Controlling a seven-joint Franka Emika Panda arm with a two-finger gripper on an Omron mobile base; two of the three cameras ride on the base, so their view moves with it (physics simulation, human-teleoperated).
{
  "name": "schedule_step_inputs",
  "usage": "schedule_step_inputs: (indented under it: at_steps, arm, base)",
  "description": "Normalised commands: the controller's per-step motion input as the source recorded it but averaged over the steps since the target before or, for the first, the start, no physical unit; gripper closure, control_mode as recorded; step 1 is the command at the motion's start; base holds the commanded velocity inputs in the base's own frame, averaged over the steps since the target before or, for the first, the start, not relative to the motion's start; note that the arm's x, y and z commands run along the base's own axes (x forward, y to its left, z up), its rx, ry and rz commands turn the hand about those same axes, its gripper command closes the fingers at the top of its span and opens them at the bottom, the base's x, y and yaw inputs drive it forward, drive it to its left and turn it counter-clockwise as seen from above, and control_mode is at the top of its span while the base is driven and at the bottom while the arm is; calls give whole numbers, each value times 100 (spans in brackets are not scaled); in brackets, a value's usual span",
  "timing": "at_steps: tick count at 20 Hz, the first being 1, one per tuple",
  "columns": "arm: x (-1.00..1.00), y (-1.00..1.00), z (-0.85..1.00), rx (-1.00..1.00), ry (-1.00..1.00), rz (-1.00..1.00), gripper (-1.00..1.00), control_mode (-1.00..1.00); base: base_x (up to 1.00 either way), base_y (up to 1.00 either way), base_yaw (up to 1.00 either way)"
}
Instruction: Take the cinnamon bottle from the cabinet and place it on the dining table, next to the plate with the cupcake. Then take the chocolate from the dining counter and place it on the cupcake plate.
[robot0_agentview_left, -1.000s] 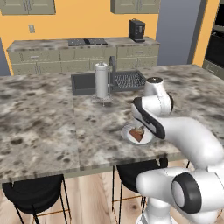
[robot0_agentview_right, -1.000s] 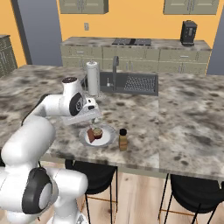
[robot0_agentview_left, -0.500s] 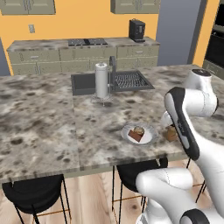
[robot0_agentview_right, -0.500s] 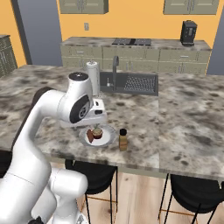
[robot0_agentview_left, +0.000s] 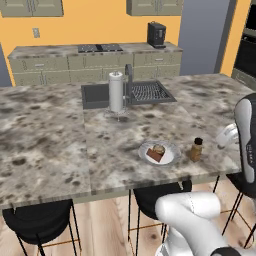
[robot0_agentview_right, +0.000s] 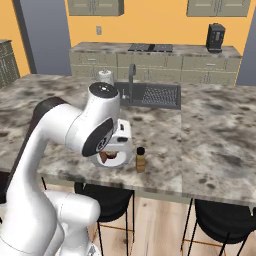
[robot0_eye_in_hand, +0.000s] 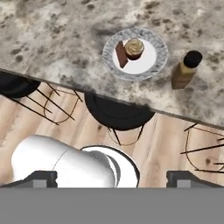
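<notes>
The white plate (robot0_agentview_left: 170, 156) lies near the front edge of the dining counter (robot0_agentview_left: 60, 145). The cupcake (robot0_agentview_left: 159, 149) stands on it with the brown chocolate (robot0_agentview_left: 153, 156) lying beside it. The cinnamon bottle (robot0_agentview_left: 196, 149), amber with a dark cap, stands upright just right of the plate. In the hand view the plate (robot0_eye_in_hand: 151, 61), cupcake (robot0_eye_in_hand: 134, 48), chocolate (robot0_eye_in_hand: 120, 54) and bottle (robot0_eye_in_hand: 186, 70) appear from above. My gripper (robot0_eye_in_hand: 111, 178) is open and empty, held back over the floor in front of the counter. In the right base view my arm covers part of the plate (robot0_agentview_right: 126, 160); the bottle (robot0_agentview_right: 141, 159) stands beside it.
A paper towel roll (robot0_agentview_left: 116, 92) stands by the sink (robot0_agentview_left: 150, 92) and faucet (robot0_agentview_left: 128, 80) in the middle of the counter. Black stools (robot0_agentview_left: 37, 220) are tucked under the front edge (robot0_eye_in_hand: 114, 114). A coffee machine (robot0_agentview_left: 156, 34) sits on the back counter.
My arm has swung from above the plate to the right and drawn back off the counter. The gripper has stayed open. The chocolate rests on the plate.
</notes>
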Motion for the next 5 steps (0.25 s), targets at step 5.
schedule_step_inputs:
  at_steps: [5]
  arm:
    - [-22,1,-3,1,-17,-27,-100,-100]
  base:
    - [0,0,0]
